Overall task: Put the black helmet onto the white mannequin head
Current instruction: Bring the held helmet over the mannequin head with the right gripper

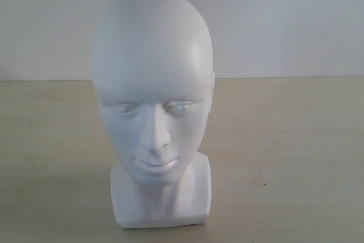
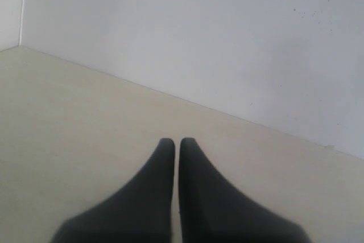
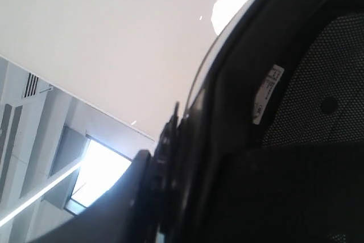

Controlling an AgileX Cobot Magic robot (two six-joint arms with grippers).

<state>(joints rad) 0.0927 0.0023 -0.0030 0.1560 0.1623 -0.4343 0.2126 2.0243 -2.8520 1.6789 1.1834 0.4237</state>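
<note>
Right claw (image 3: 182, 166) pinches the black helmet (image 3: 318, 83), mostly cut off from view; left claw (image 2: 177, 143) pressed together.

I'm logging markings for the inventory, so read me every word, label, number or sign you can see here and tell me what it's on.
The white label inside the black helmet: printed, but too small and blurred to read.
On the white mannequin head: no text.
Nothing else in view carries any writing.
</note>
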